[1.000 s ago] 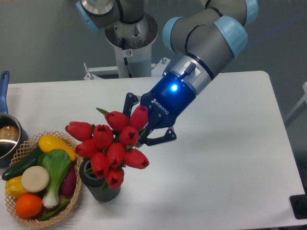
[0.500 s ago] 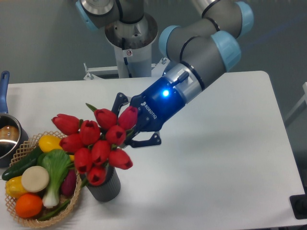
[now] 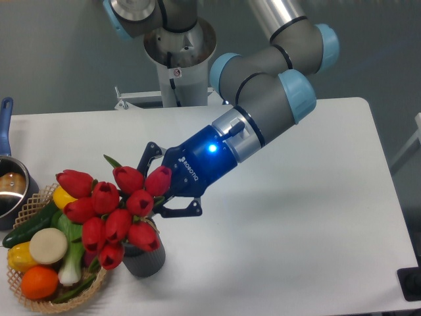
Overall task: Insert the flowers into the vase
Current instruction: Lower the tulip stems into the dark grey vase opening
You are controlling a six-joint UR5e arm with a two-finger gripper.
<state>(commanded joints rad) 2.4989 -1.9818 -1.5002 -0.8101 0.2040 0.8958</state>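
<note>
Pincer: the pincer [image 3: 160, 192] is clamped on the tulip bunch, its dark fingers either side of the stems, which are mostly hidden behind the heads.
Tulip bunch: the tulip bunch [image 3: 113, 210] hangs tilted, heads up and to the left, over the vase and the near edge of the wicker basket; whether any stem end has entered the mouth cannot be told.
Vase: the vase [image 3: 143, 258] stands upright on the white surface [image 3: 309, 217], just beside the basket, its mouth covered from view by the tulips.
Risk, tipping: the vase is narrow; a stem pushed sideways against its thick wall could, I judge, shove or topple it.
Risk, missing: with the bunch leaning so far left, the stems may pass outside the rim and the heads may drop among the vegetables.
Risk, snagging: the lowest heads are still well above the basket rim but could catch there.
Materials, flowers: glossy, smooth red heads, likely artificial; one narrow green leaf pokes up at the top.
Materials, vase: dark grey, ribbed, matt cylinder.
Materials, basket: the wicker basket [image 3: 39, 197] is a coarse tan weave holding rounded vegetables.
Materials, pot: the steel pot [image 3: 9, 187] is shiny, with a blue handle.
</note>
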